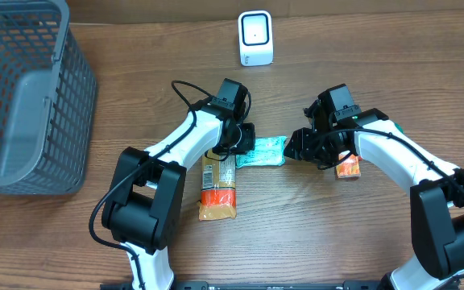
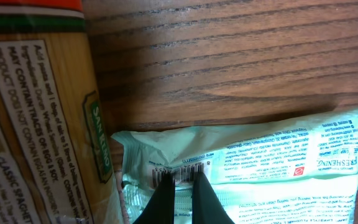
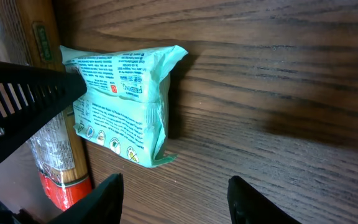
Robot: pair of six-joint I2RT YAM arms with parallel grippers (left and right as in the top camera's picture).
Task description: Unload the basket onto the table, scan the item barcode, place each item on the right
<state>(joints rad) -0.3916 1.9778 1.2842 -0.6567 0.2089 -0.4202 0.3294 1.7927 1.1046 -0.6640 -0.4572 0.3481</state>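
Left wrist view, nearest the lens: the left tool (image 2: 183, 179) has its two fingers drawn together. Their tips sit on the mint-green packet (image 2: 266, 162) right at its barcode (image 2: 182, 168), near the packet's 9 o'clock end. I cannot tell whether they pinch the wrapper or only press on it. The packet lies flat on the wooden bench (image 2: 229, 56), printed side up. Just beside it at 9 o'clock lies a spaghetti pack (image 2: 36, 124), its edge touching or slightly overlapping the packet's corner.

In the right wrist view, the right tool (image 3: 176, 183) has its fingers spread wide apart with nothing between them. The packet lies just ahead of them at 11 o'clock, and the dark left tool reaches the packet's far corner.

From overhead, the packet is at the middle of the bench between the two tools, the left tool at its 9 o'clock end and the right tool at its 3 o'clock end. The spaghetti pack stretches away from it toward 7 o'clock. A small orange pack (image 1: 346, 167) lies under the right arm, at 3 o'clock from the packet. Farther off, a white scanner (image 1: 255, 38) stands at 12 o'clock, well apart from the packet. A grey mesh basket (image 1: 31, 105) sits at 10 o'clock, farthest out.
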